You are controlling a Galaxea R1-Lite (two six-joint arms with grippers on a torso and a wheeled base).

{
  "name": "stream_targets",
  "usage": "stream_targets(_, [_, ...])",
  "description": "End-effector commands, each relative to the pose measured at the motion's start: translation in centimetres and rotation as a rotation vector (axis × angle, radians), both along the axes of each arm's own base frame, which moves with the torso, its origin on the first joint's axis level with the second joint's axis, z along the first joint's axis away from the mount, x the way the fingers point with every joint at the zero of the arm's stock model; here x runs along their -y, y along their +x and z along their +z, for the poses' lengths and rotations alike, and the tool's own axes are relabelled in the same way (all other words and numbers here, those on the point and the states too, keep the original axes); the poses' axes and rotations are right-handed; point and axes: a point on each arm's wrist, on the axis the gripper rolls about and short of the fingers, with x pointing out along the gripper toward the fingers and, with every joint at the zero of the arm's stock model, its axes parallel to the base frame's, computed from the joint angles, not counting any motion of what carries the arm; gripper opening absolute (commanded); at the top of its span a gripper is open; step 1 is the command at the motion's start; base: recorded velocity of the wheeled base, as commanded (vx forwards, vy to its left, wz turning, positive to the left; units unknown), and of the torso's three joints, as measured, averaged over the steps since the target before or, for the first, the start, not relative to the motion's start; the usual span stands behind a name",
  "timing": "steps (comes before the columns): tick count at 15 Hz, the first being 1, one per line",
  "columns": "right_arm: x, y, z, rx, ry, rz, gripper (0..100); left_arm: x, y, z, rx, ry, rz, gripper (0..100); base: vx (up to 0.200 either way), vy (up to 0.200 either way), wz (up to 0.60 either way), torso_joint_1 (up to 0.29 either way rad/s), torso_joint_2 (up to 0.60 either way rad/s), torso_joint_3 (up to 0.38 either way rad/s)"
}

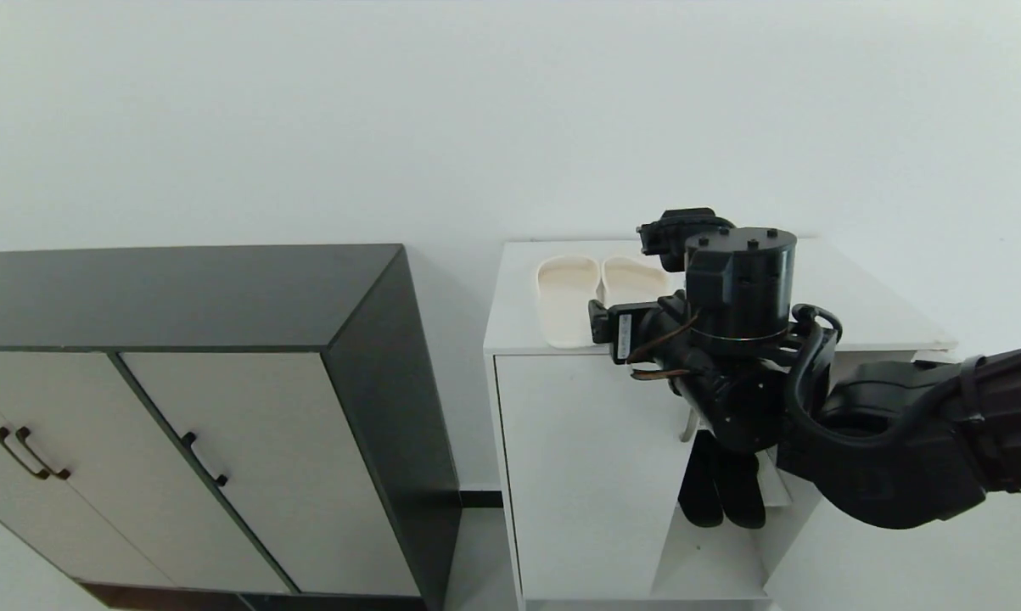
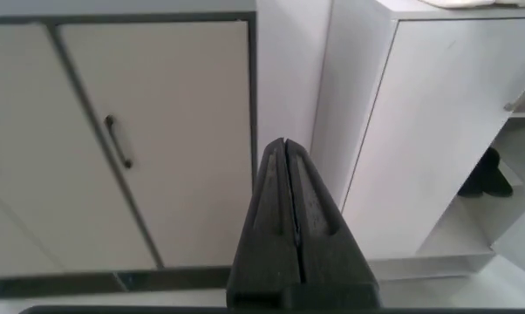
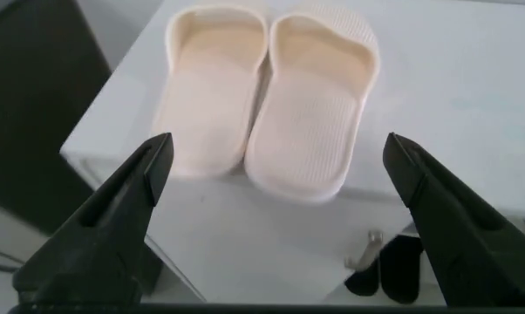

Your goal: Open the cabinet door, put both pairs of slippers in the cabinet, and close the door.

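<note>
Hovering right gripper (image 3: 276, 157): jaws spread wide, nothing held; poised over the near end of the cream pair, one black finger (image 3: 123, 218) at each side, no contact visible.
Right arm (image 1: 900, 441): black, jointed; entering from the right and crossing in front of the open compartment.
Left gripper (image 2: 285, 153): fingers pressed flat together, nothing between them; held low, facing the gap between the two cabinets, apart from both.
Cream ribbed foam slippers (image 1: 599, 293): one pair, side by side and touching, soles down; resting on the left half of the white cabinet's top, not yet stowed.
Black slippers (image 1: 722, 492): one pair, close together, inside the open right-hand compartment of the white cabinet, below its shelf and toward the back; lying flat or standing on end, cannot tell.
Tall white cabinet (image 1: 586, 475): left front panel shut; right-hand side open, interior in view.
Small metal handle (image 1: 688, 428): at the right edge of the shut front panel, beside the opening; partly hidden behind the right arm.
Low cabinet with black top and side (image 1: 187, 297): to the left of the white cabinet, a narrow gap between them; pale doors shut.
Dark bar handles (image 1: 204, 458): mounted upright on the pale doors.
Plain white wall (image 1: 510, 110): directly behind both cabinets.
</note>
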Motion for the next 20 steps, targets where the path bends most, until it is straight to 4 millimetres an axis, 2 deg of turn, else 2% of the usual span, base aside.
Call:
stream_targets(1, [-0.3, 0.2, -0.5, -0.010, -0.002, 0.003, 100, 0.0, 0.0, 0.0, 0.000, 0.000, 0.000, 0, 0.200, 0.000, 0.00, 0.012, 0.00, 0.002])
stream_targets(3, [-0.7, 0.4, -1.2, -0.027, -0.004, 0.005, 100, 0.0, 0.0, 0.0, 0.000, 0.000, 0.000, 0, 0.200, 0.000, 0.00, 0.002, 0.00, 0.002])
stream_targets(6, [-1.1, 0.9, -0.4, -0.091, -0.024, -0.004, 100, 0.0, 0.0, 0.0, 0.000, 0.000, 0.000, 0, 0.200, 0.000, 0.00, -0.001, 0.00, -0.001])
stream_targets(9, [-1.6, 1.3, 0.1, -0.157, -0.009, -0.012, 100, 0.0, 0.0, 0.0, 0.000, -0.002, 0.000, 0, 0.000, 0.000, 0.00, 0.000, 0.00, 0.000])
stream_targets(13, [-2.4, 2.1, -1.5, -0.174, -0.023, -0.014, 100, 0.0, 0.0, 0.0, 0.000, -0.002, 0.002, 0, 0.000, 0.000, 0.00, 0.000, 0.00, 0.000])
stream_targets(17, [-3.0, 5.0, -3.6, -0.141, -0.009, -0.032, 100, 0.0, 0.0, 0.0, 0.000, 0.000, 0.003, 0, 0.000, 0.000, 0.00, 0.000, 0.00, 0.000])
stream_targets(20, [-3.0, 6.5, -4.1, -0.125, -0.020, -0.042, 100, 0.0, 0.0, 0.0, 0.000, 0.002, 0.003, 0, 0.000, 0.000, 0.00, 0.000, 0.00, 0.000])
